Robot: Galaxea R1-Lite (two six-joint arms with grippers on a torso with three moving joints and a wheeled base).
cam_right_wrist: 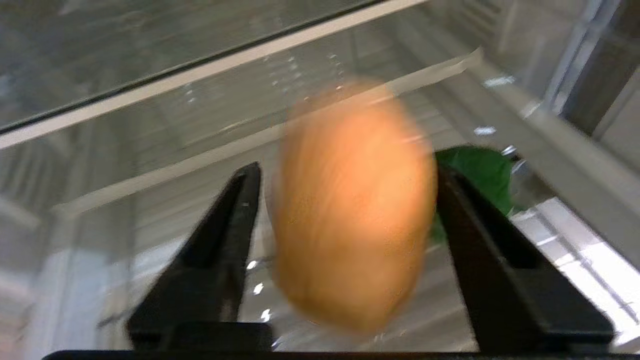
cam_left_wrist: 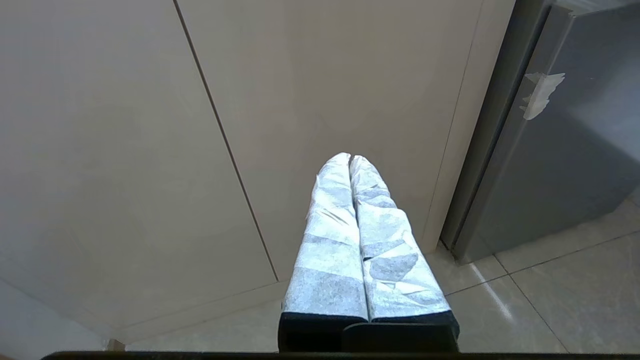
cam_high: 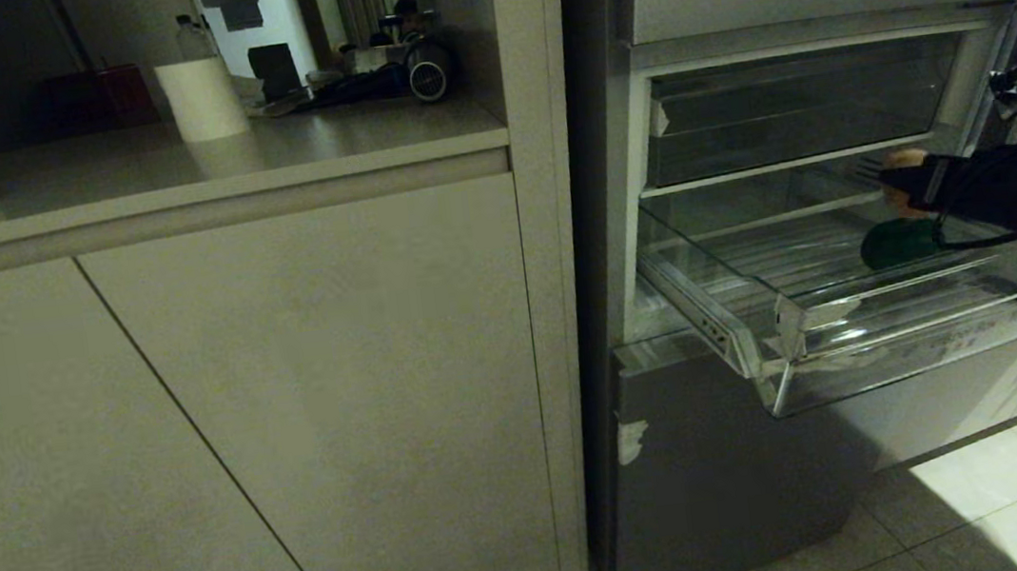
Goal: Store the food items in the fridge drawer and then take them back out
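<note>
- Right hand (cam_right_wrist: pixel 345 210) reached into the open drawer (cam_high: pixel 857 322), fingers spread either side of the orange piece (cam_right_wrist: pixel 352 210), small gap on one side, so grip unclear.
- Long axis along the fingers.
- Green piece (cam_high: pixel 896 243) on the drawer floor, just beside.
- Green mostly hidden in wrist view, clear from head.
- Left hand (cam_left_wrist: pixel 351 159) pressed together, parked by the cabinet.

The wide clear-plastic fridge drawer (cam_high: pixel 857 322) with a ribbed floor stands pulled out, and on that floor, toward its right end, rests a rounded dark green food piece (cam_high: pixel 896 243), apparently touching nothing else.
</note>
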